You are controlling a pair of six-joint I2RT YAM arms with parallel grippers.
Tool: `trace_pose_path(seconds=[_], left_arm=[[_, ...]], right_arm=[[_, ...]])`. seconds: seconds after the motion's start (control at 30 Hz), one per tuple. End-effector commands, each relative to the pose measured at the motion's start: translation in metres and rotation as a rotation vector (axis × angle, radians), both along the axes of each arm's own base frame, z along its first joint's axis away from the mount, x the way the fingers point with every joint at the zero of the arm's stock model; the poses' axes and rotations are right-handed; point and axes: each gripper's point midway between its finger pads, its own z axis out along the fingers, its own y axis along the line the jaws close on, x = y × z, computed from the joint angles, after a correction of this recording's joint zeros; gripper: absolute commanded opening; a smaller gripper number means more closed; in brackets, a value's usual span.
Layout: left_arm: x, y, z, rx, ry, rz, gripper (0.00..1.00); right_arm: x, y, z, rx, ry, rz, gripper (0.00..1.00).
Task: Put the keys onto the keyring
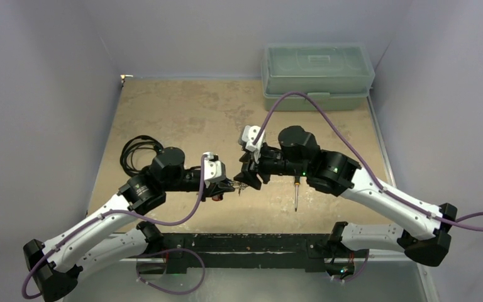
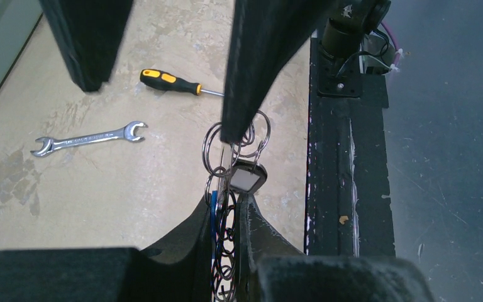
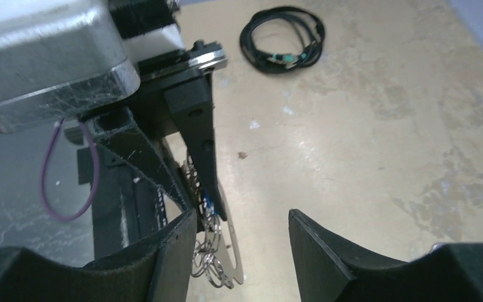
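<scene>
My left hand (image 2: 226, 206) is clamped on the keyring (image 3: 231, 251), holding it up over the counter's (image 1: 182, 107) near edge so its rings (image 2: 226, 141) and hanging keys (image 2: 246, 177) face my right hand (image 3: 240, 220). That hand's fingers stand apart, one touching the rings, ready to work them, I judge.
</scene>
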Motion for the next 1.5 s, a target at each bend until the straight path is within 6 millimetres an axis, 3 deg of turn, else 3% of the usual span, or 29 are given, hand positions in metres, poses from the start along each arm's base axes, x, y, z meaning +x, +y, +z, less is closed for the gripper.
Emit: trace_pose_path(seconds=[0.0, 0.17, 0.27, 0.43, 0.6, 0.7, 0.77, 0.8, 1.03, 1.47], left_arm=[[0.002, -0.005, 0.020, -0.055, -0.051, -0.020, 0.00], [0.002, -0.005, 0.021, -0.056, -0.052, -0.021, 0.00], [0.002, -0.004, 0.021, -0.057, -0.054, -0.017, 0.00], [0.002, -0.004, 0.022, -0.059, -0.057, -0.015, 0.00], [0.003, -0.004, 0.021, -0.055, -0.057, -0.006, 0.00], [0.004, -0.003, 0.020, -0.054, -0.056, 0.001, 0.00], [0.005, -0.004, 0.020, -0.052, -0.056, 0.003, 0.00], [0.006, -0.003, 0.020, -0.052, -0.056, 0.006, 0.00], [0.007, -0.001, 0.022, -0.059, -0.068, 0.021, 0.00], [0.014, 0.008, 0.034, -0.077, -0.119, 0.087, 0.00]], right_arm=[[-0.013, 0.006, 0.005, 0.000, 0.015, 0.100, 0.57], [-0.012, 0.009, -0.004, -0.021, 0.036, 0.112, 0.54], [-0.012, 0.011, -0.009, -0.030, 0.047, 0.123, 0.41], [-0.011, 0.012, -0.017, -0.044, 0.064, 0.136, 0.28], [-0.009, 0.011, -0.020, -0.054, 0.074, 0.135, 0.27], [-0.010, 0.010, -0.023, -0.057, 0.081, 0.140, 0.17], [-0.010, 0.011, -0.024, -0.057, 0.086, 0.147, 0.02], [-0.011, 0.011, -0.024, -0.057, 0.088, 0.150, 0.00], [-0.015, 0.013, -0.029, -0.033, 0.109, 0.164, 0.00], [0.019, 0.010, 0.001, 0.184, 0.096, -0.109, 0.00]])
